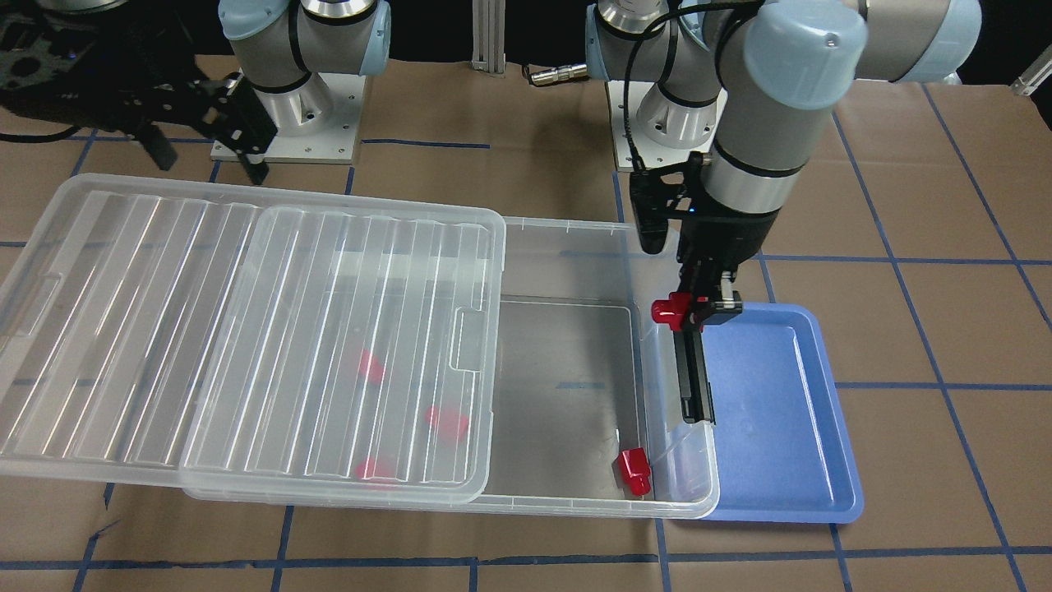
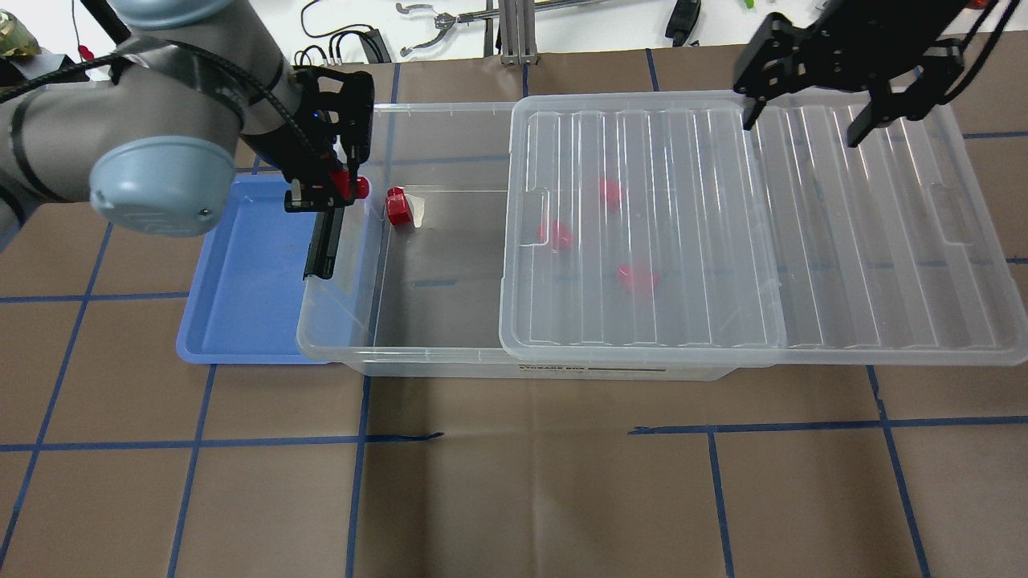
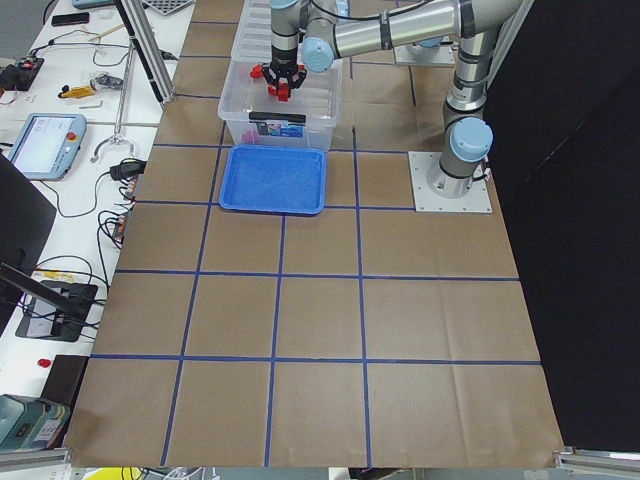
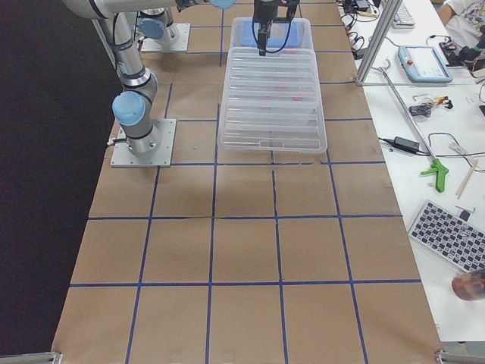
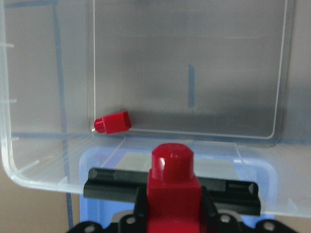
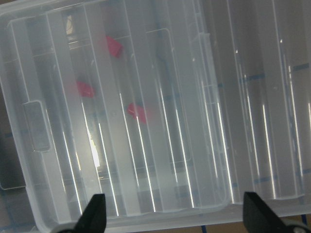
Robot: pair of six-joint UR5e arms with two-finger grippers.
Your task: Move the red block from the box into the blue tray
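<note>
Tabletop [image 2: 562, 506] of brown paper, blue tape [image 2: 241, 441] grid

Robotics lab, bench cell.
Arm mounting plate [image 4: 163, 155] bolted to paper-covered table [image 4: 250, 250] gridded in blue tape [image 4: 242, 218]; teach pendant [image 4: 424, 62], keyboard [image 4: 447, 231] on the side bench [image 4: 455, 182].

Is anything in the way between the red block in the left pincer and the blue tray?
Nothing visible blocks it. The left pincer holds the red block above the end rim of the box with its black latch bar; the blue tray beyond lies bare.
</note>
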